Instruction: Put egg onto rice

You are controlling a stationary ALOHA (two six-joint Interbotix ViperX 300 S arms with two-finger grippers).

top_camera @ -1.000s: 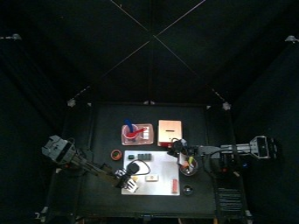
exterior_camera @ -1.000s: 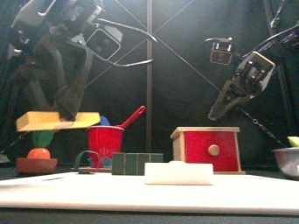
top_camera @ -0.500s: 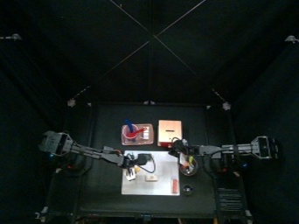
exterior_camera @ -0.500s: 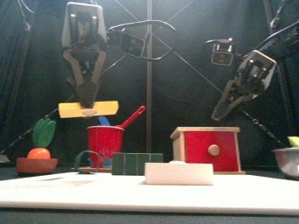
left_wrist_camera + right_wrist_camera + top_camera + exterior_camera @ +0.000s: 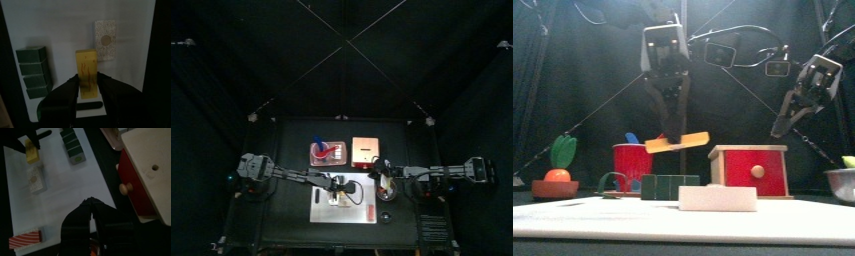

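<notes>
My left gripper (image 5: 672,128) is shut on the egg (image 5: 676,143), a thin yellow oblong that hangs tilted above the white mat (image 5: 593,218). In the left wrist view the egg (image 5: 87,77) sits between my jaws, and the rice (image 5: 105,39), a pale speckled block, lies on the mat a little beyond it. From the front the rice (image 5: 718,198) rests on the mat, below and right of the egg. My right gripper (image 5: 783,129) is shut and empty, raised near the red box (image 5: 751,170). The right wrist view shows the egg (image 5: 31,151) and the rice (image 5: 36,178).
Dark green blocks (image 5: 669,186) lie by the rice. A red cup (image 5: 633,166) and a carrot in a pot (image 5: 557,176) stand at the left. A metal bowl (image 5: 840,184) is at the right edge. A red-and-white piece (image 5: 25,240) lies on the mat.
My left gripper has carried the egg rightwards from the left side to over the middle of the mat. The right gripper has shifted slightly right.
</notes>
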